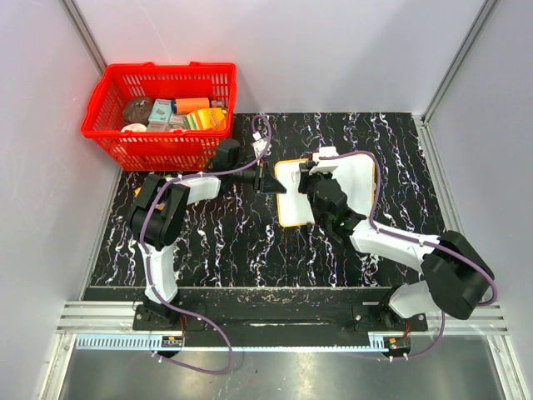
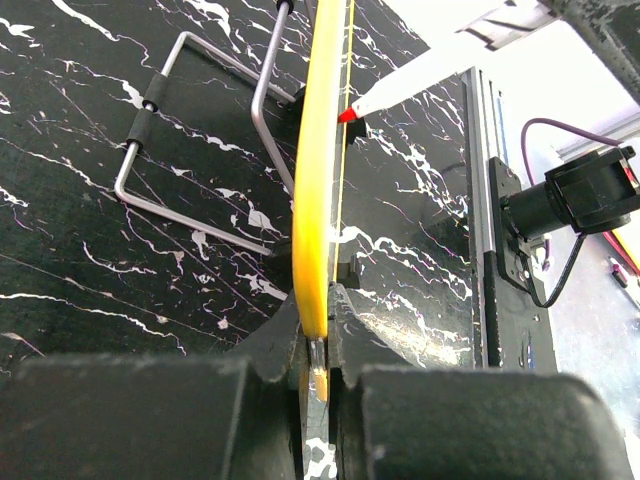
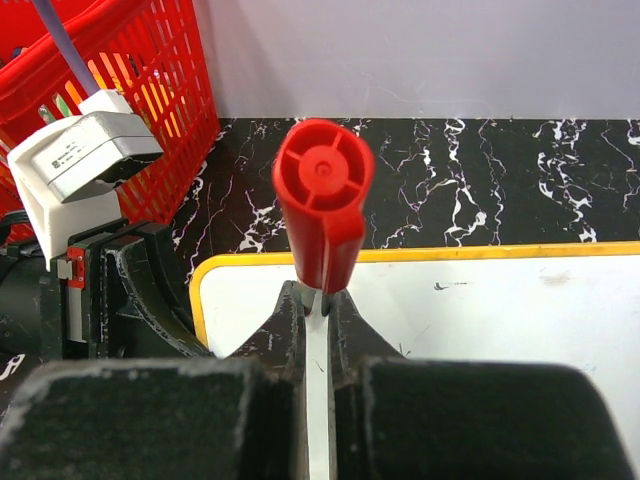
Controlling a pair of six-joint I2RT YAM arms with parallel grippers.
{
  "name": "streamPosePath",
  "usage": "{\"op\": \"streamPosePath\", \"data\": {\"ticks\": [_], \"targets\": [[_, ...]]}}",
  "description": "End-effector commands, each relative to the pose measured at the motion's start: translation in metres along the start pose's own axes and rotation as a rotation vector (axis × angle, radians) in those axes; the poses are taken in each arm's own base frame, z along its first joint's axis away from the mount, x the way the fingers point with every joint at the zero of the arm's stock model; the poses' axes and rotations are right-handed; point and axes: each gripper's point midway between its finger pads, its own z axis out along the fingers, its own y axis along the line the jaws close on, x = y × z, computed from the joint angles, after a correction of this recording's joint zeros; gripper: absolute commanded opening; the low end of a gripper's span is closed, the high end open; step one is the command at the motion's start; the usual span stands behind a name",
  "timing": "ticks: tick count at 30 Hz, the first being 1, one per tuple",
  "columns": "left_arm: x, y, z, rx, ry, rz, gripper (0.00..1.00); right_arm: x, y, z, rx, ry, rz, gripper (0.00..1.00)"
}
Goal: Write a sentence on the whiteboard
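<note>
The counter (image 1: 208,242) is a smooth black sheet veined white like marble, with a dull sheen. At its 11 o'clock corner, the basket (image 1: 158,154) is glossy red plastic lattice. The whiteboard (image 1: 360,179) has a smooth white face and a shiny yellow plastic rim. The wire frame (image 2: 200,221) is bare bright metal with black sleeves. The marker (image 3: 323,200) is smooth white plastic with a red cap. The left gripper (image 2: 318,310) and right gripper (image 3: 318,300) look like matt, grainy black plastic.

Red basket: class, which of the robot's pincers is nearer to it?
Left. The left pincer grips the edge of the whiteboard facing the basket; the right pincer, holding a marker, sits over the whiteboard, farther away.
</note>
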Motion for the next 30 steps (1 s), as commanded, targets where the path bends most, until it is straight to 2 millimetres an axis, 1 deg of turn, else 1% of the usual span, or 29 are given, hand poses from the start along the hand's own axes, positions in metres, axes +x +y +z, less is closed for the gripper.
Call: {"op": "streamPosePath", "data": {"ticks": [1, 20, 30], "targets": [[0.037, 0.016, 0.01, -0.03, 0.076, 0.013, 0.0, -0.015, 0.002, 0.008, 0.01, -0.041, 0.049, 0.0], [0.037, 0.016, 0.011, -0.032, 0.082, 0.012, 0.0, 0.006, 0.005, 0.001, -0.017, 0.031, 0.072, 0.0], [0.038, 0.017, 0.011, -0.035, 0.086, 0.012, 0.0, 0.01, 0.002, 0.0, -0.012, 0.043, 0.071, 0.0]]}}
